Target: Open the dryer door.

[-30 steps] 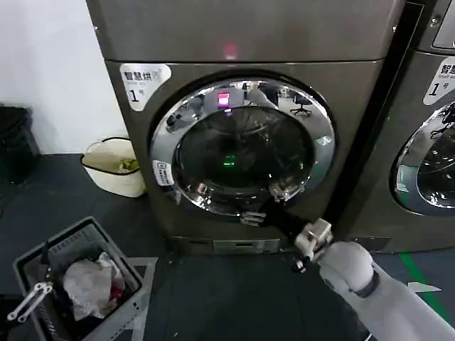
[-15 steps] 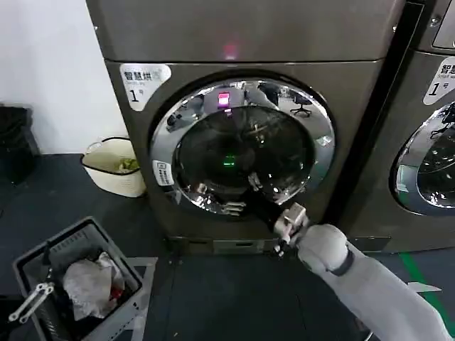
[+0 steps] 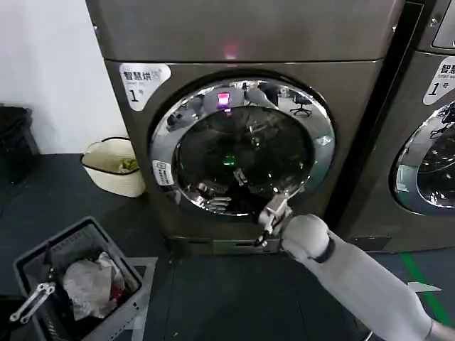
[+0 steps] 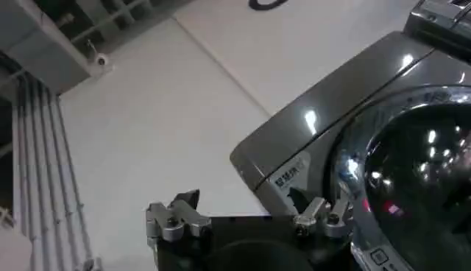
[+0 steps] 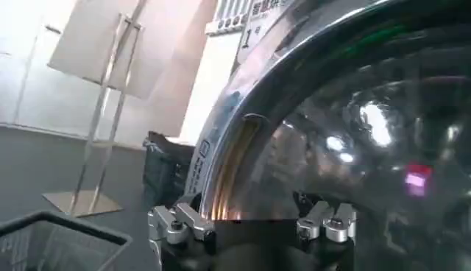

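The bronze-grey dryer (image 3: pixel 249 42) fills the middle of the head view, with a white "1" label (image 3: pixel 144 79) at its upper left corner. The dryer door (image 3: pixel 323 142), a chrome ring around dark glass, lies flush in the front. My right gripper (image 3: pixel 245 188) reaches up against the lower part of the door, dark against the glass. In the right wrist view it (image 5: pixel 250 215) stands open, with the chrome ring (image 5: pixel 221 140) and domed glass close ahead between its fingers. My left gripper (image 3: pixel 32 298) hangs low at the far left, open (image 4: pixel 249 215), holding nothing.
A grey basket (image 3: pixel 28 259) with clothes stands on the dark floor at front left, under the left gripper. A cream basin (image 3: pixel 106 174) sits beside the dryer's left side. A twin machine (image 3: pixel 426 92) stands at the right. A black bin (image 3: pixel 14 142) is at far left.
My right arm has swung left and upward along the bottom of the door, from below the ring's lower right onto the lower glass. The door has not moved.
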Available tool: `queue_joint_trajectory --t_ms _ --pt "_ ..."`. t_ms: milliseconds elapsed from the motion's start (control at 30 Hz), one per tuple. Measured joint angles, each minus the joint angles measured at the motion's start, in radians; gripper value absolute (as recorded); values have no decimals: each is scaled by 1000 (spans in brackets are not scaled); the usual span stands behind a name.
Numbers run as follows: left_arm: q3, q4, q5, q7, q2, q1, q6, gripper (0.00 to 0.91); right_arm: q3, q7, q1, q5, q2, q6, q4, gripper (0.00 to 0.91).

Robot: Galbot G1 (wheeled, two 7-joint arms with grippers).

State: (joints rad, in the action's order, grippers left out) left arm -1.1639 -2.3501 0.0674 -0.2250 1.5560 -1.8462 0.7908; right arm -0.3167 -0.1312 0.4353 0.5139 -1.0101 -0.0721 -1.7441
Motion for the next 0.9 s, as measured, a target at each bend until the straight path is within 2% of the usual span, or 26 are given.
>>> queue_joint_trajectory --t_ms 900 --pt "1 -8 -1 0 6 -10 3 907 -95 -4 -102 -4 -133 4 157 907"
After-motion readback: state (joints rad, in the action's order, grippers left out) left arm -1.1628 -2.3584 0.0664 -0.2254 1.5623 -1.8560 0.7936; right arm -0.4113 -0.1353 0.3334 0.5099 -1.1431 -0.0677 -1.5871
